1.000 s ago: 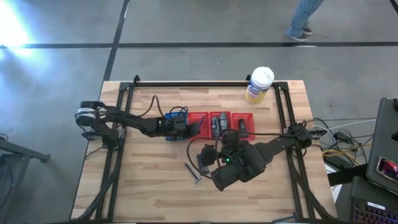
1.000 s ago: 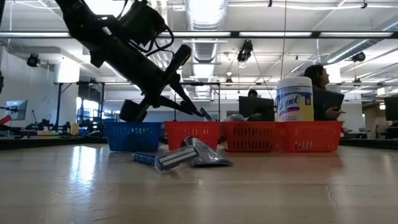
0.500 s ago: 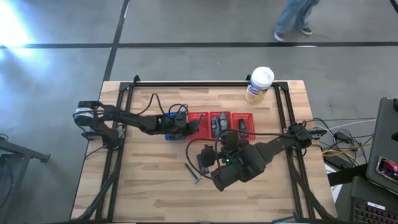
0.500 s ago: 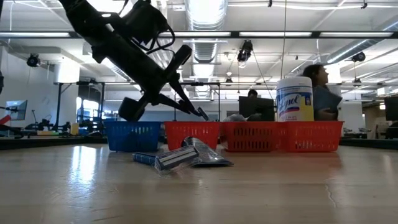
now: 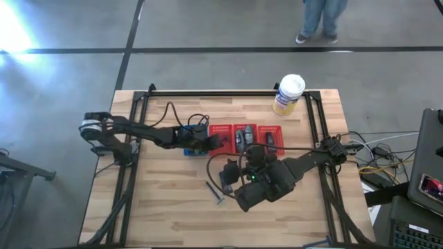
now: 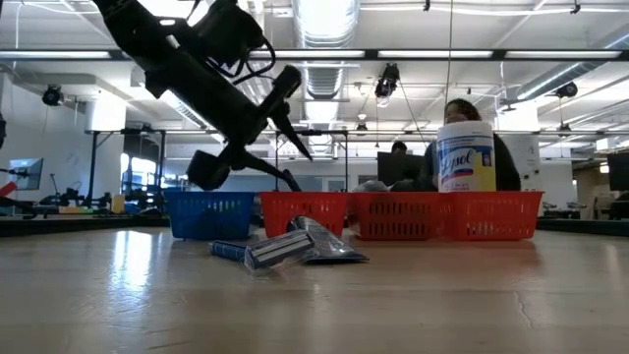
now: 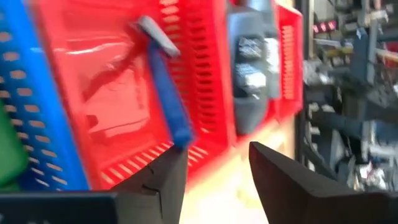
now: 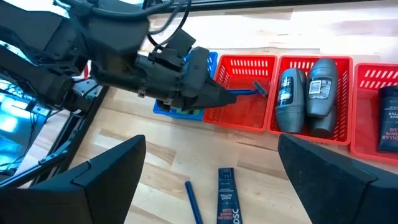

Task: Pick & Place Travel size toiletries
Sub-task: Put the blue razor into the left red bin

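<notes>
My left gripper (image 5: 215,141) is open over the leftmost red basket (image 7: 124,81), tilted down toward it (image 6: 295,167). A blue razor-like stick with a grey head (image 7: 163,87) lies in that basket, its handle end near my fingertips (image 8: 239,94). Two dark grey bottles (image 8: 306,93) lie in the middle red basket, another dark bottle (image 8: 388,115) in the third. Something green (image 7: 9,149) sits in the blue basket. My right gripper (image 8: 211,177) hovers wide open above a black tube (image 8: 227,196) and a slim blue stick (image 8: 193,202) on the table. My left gripper: its fingers stand apart on either side of the razor's handle end (image 7: 180,134); I cannot tell whether a finger touches it. The razor rests in the red basket.
A white-lidded yellow-and-white canister (image 5: 288,93) stands at the table's far edge, right of centre. The blue basket (image 5: 190,142) and three red baskets (image 5: 270,138) sit in a row mid-table. A person's legs (image 5: 318,17) show on the floor beyond. Bare wood lies along the near side.
My left gripper has opened: its fingertips met at a point in the earlier low views and now stand apart over the leftmost red basket. It has otherwise stayed nearly in place. The person beyond the table has walked on.
</notes>
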### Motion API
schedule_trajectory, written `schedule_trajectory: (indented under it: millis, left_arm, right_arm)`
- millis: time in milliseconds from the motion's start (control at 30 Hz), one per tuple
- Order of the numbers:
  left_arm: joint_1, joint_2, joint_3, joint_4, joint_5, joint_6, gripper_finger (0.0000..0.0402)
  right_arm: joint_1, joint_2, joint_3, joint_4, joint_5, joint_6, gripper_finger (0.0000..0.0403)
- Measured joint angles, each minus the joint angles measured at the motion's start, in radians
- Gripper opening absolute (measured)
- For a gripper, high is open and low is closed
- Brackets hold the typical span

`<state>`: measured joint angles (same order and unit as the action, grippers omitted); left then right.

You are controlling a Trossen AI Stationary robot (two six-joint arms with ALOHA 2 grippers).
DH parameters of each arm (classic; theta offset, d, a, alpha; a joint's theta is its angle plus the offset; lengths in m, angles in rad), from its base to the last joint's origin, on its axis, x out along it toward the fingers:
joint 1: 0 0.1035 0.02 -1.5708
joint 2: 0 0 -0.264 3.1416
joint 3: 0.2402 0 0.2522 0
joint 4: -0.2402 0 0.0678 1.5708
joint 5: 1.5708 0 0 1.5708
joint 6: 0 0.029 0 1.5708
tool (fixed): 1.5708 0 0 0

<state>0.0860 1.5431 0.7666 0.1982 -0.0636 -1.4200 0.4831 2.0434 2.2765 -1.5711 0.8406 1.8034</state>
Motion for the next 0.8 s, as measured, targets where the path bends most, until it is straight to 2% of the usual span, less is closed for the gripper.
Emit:
schedule_trajectory:
  millis: [167, 267, 433, 500, 567, 733, 800]
  left_arm:
    - [0.0, -0.085, -0.001, -0.097, 0.024, 0.131, 0.0183]
    - [0.004, -0.143, -0.001, -0.172, -0.004, 0.195, 0.0184]
    - [0.007, -0.218, -0.002, -0.176, 0.008, 0.372, 0.0183]
    - [0.0, -0.257, -0.002, -0.186, 0.05, 0.499, 0.0183]
    - [-0.009, -0.3, -0.002, -0.225, 0.093, 0.641, 0.0183]
    - [-0.062, -0.404, -0.002, -0.416, 0.159, 1.046, 0.0183]
    - [-0.102, -0.423, -0.014, -0.459, 0.219, 1.196, 0.0183]
  right_arm:
    - [0.0, 0.0, 0.0, 0.0, -0.001, 0.0, 0.0363]
    - [0.0, 0.0, 0.0, 0.0, -0.001, 0.0, 0.0363]
    - [0.0, 0.0, 0.0, 0.0, -0.009, -0.004, 0.0363]
    - [0.0, 0.0, 0.0, 0.0, -0.052, -0.011, 0.0364]
    - [-0.003, 0.0, -0.004, 0.012, -0.139, -0.034, 0.0364]
    - [-0.006, 0.033, -0.024, 0.049, -0.327, -0.057, 0.0363]
    - [-0.007, 0.045, -0.034, 0.054, -0.377, -0.068, 0.0364]
